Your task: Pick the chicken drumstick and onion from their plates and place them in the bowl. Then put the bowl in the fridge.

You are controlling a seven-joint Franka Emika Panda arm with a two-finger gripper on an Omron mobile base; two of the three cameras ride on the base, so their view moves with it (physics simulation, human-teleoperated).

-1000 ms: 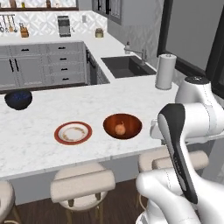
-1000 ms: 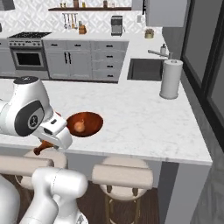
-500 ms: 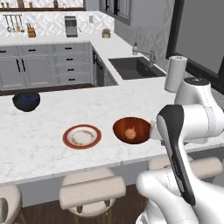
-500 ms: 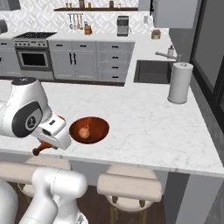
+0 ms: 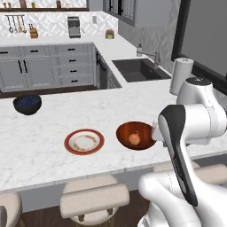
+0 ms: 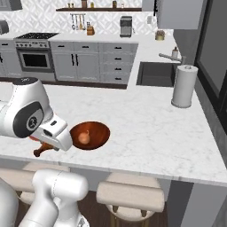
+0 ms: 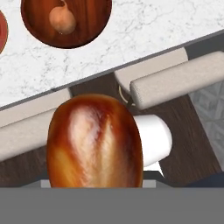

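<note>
Glossy white arm (image 5: 195, 119), dark joint bands

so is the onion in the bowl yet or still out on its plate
In. The onion sits inside the reddish-brown bowl on the counter; the hand view shows it there too.

base views: behind arm, left and right, facing bowl (image 5: 136, 135) (image 6: 90, 135) | hand view: close, looking down on bowl (image 7: 65, 22)

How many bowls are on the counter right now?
2: the reddish-brown bowl near the counter's front edge, holding the onion, and a dark blue bowl at the far left. Others may be out of frame.
</note>
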